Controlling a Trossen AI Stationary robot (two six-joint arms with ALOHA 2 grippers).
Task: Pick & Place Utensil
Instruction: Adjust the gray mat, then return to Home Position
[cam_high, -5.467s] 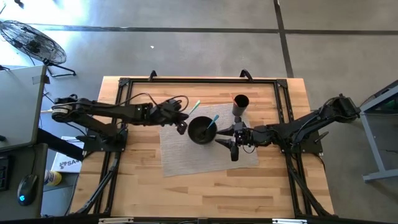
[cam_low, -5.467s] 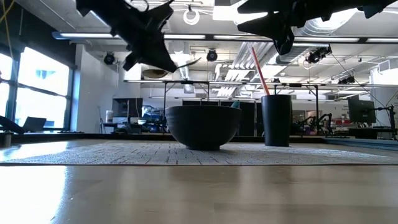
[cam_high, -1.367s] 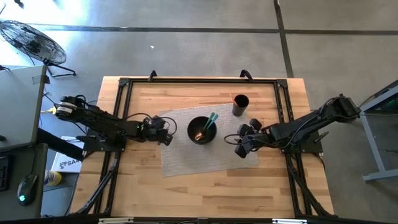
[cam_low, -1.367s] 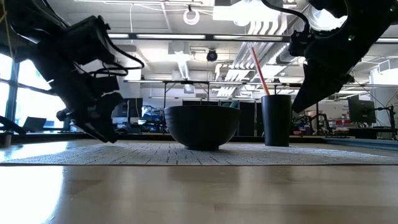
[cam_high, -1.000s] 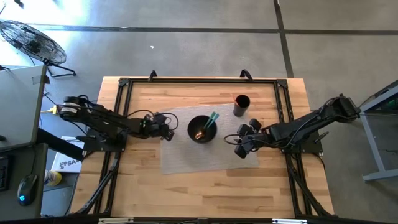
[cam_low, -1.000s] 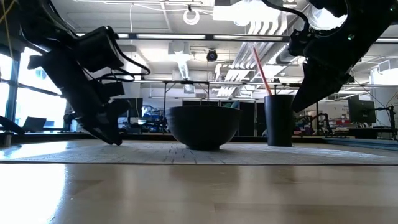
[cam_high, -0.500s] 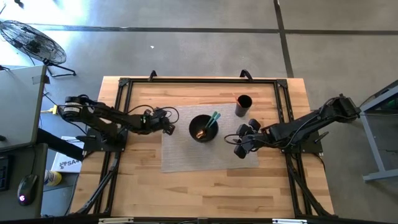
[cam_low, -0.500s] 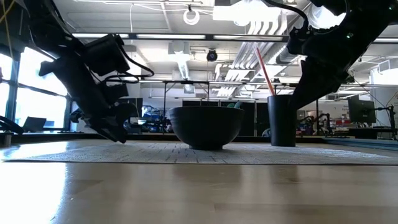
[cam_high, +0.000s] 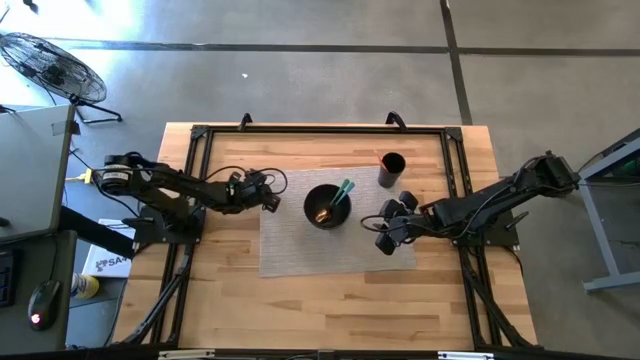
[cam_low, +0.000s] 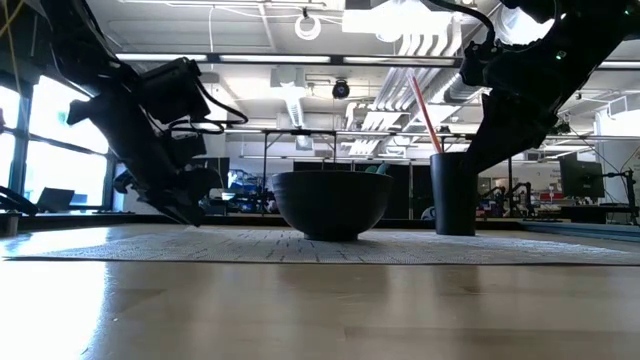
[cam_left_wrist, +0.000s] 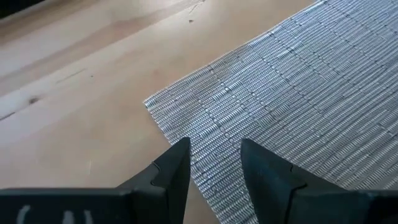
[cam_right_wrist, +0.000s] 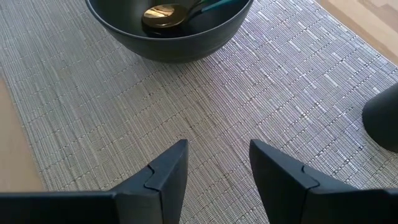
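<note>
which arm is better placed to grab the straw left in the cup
Right. The right tool hangs open over the mat near the cup, whose red straw shows in the low view. The left tool, also open, sits at the mat's far corner, with the bowl between.

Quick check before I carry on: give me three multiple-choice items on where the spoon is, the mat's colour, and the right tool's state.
1. The gold spoon lies:
A in the bowl
B in the cup
C on bare wood

2. The mat is:
A red
B grey
C green

3. The right tool is:
A shut on the spoon
B shut on the cup
C open and empty

Key: 1 A, the right wrist view shows it inside the bowl; 2 B, the weave is grey; 3 C, its fingers stand apart over bare mat.
</note>
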